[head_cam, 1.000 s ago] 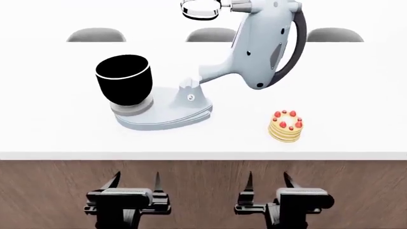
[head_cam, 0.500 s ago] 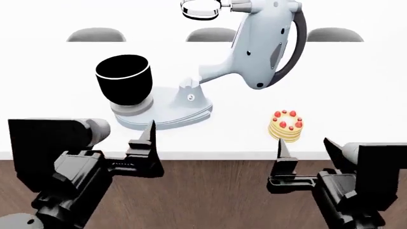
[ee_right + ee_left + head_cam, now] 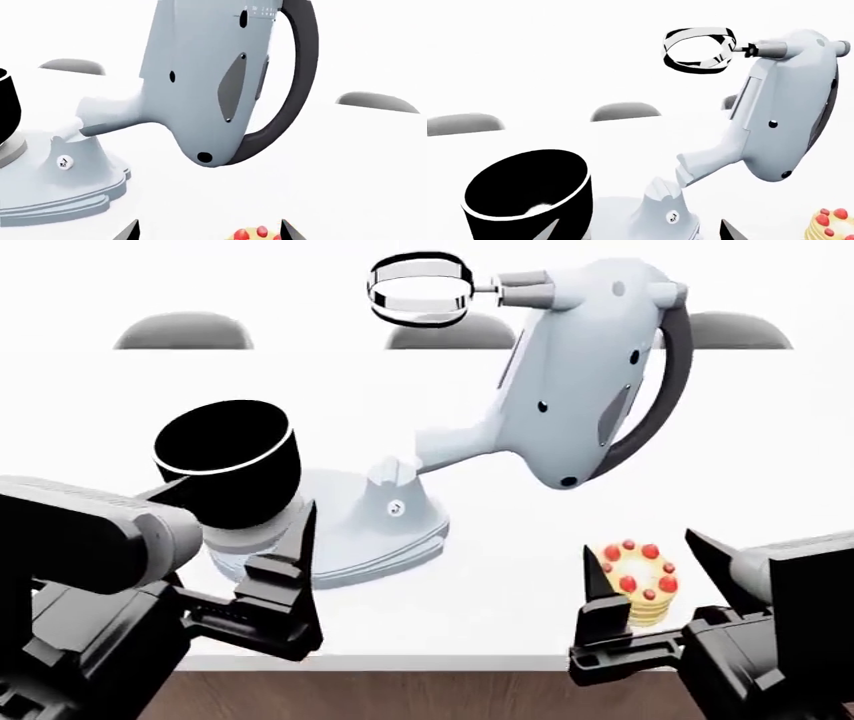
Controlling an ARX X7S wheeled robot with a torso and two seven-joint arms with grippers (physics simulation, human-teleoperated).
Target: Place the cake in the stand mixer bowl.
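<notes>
While the cake [image 3: 639, 582] sits on the white table [image 3: 747, 460] between the spread fingers of the right gripper [image 3: 646, 580], the left gripper [image 3: 240, 540], also spread and empty, hovers just before the stand mixer bowl [image 3: 227, 462] on its base.

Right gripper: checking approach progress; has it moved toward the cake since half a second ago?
Yes. The right gripper has advanced up past the table edge; its open jaws now flank the cake.

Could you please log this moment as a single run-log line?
phase: approach | right hand: open, flanking cake | left hand: open, idle | stand mixer bowl: empty
</notes>
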